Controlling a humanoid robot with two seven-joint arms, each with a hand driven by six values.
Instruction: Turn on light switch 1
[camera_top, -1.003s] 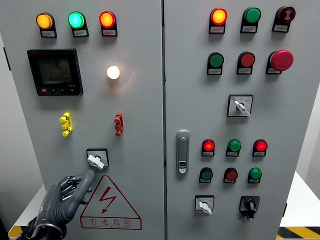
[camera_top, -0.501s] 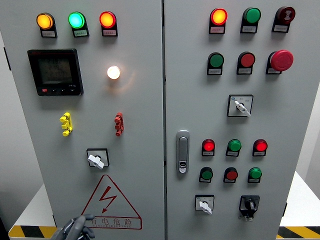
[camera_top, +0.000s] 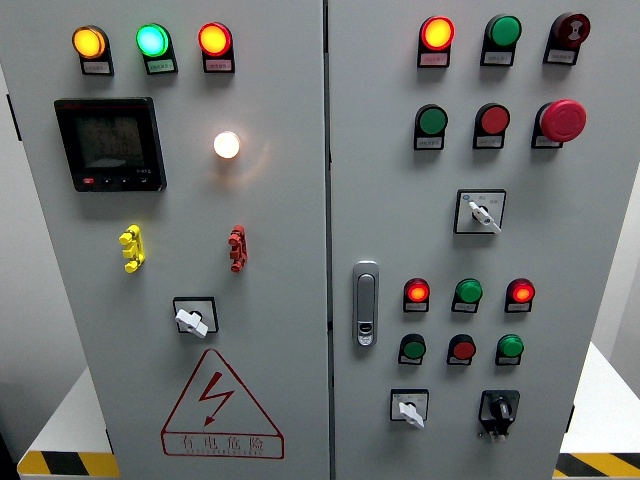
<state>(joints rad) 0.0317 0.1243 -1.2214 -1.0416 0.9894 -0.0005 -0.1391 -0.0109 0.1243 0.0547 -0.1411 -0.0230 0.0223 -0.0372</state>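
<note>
A grey control cabinet fills the head view. On its left door a white rotary switch (camera_top: 192, 320) sits in a black square frame, its knob turned to the lower right. Above it a round white lamp (camera_top: 227, 145) glows. Neither of my hands shows in the picture.
The left door carries orange, green and red lit lamps (camera_top: 150, 40), a dark meter display (camera_top: 110, 143), yellow (camera_top: 131, 248) and red (camera_top: 237, 248) toggles and a red warning triangle (camera_top: 221, 410). The right door holds a handle (camera_top: 366, 303), several buttons, selector switches and a red emergency button (camera_top: 563, 120).
My left hand, which was just below the white rotary switch, has dropped down and left the picture at the bottom edge. The lamp stays lit.
</note>
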